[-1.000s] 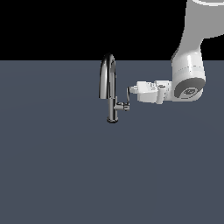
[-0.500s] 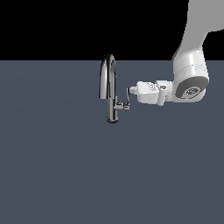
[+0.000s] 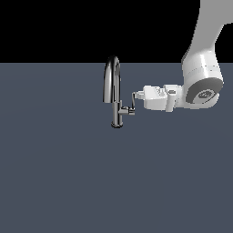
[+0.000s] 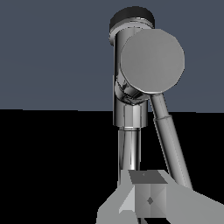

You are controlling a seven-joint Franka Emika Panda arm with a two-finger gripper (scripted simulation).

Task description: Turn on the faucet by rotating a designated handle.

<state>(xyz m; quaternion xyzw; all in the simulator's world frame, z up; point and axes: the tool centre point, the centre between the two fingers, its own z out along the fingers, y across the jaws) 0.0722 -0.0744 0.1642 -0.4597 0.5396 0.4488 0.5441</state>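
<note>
no text, label, brand, number or sign can be read in either view. the faucet (image 3: 113, 93) is bare chrome, the gripper (image 3: 134, 96) housing is plain white, and the floor (image 3: 68, 182) is an unmarked grey-blue.

You see the faucet (image 3: 113, 91) standing upright on the dark grey surface: shiny chrome, with a slim column, a round base and a tall arched spout curling over toward the exterior view's left. Its handle (image 3: 133, 103), a thin chrome lever, rises from a short horizontal stub on the column's right side.
</note>
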